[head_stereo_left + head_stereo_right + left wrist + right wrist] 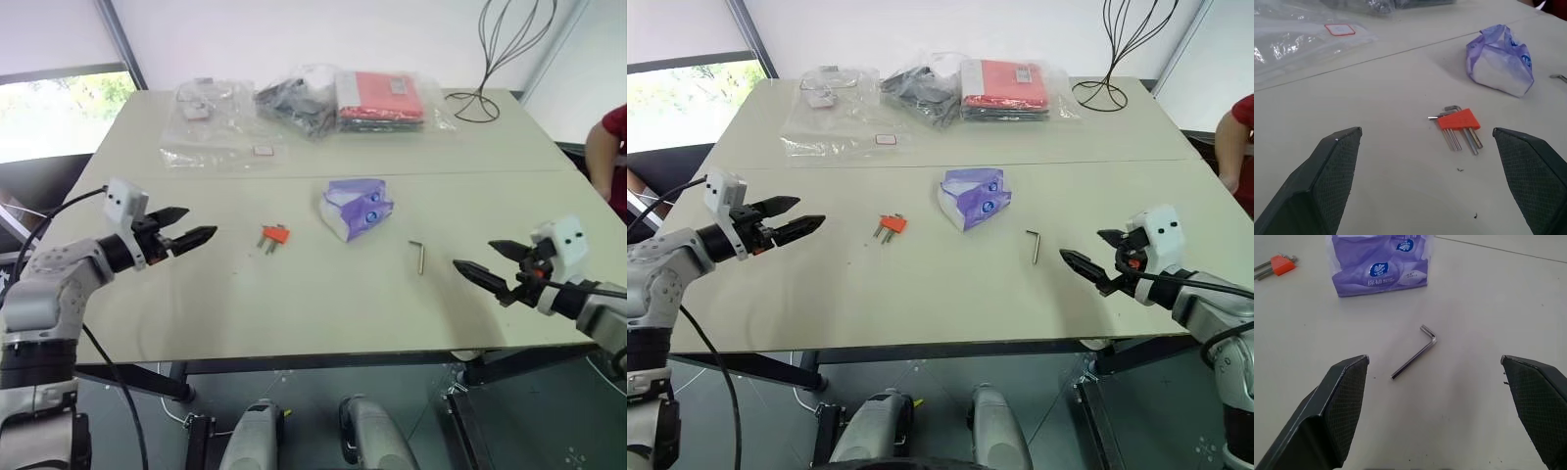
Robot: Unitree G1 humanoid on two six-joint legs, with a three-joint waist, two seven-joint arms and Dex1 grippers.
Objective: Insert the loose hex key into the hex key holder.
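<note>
Pale surface [294, 304] bearing all items, its far part covered by clear plastic bags [220, 122] and a bagged red packet [380, 98], with a black wire stand [500, 59] at the far right corner. Left gripper [188, 227] above the near left part of the surface, jaws spread wide apart and empty, pointing right toward the centre. Right gripper [490, 264] above the near right part, jaws likewise wide apart and empty, pointing left. Purple-white packet [356, 208] at the centre of the surface. Hex key holder [273, 235], an orange-red block with short metal keys protruding, lying flat left of the packet and right of the left gripper. Loose hex key [416, 255], an L-shaped rod, lying flat to the right of and nearer than the packet, between it and the right gripper, well apart from the holder.
</note>
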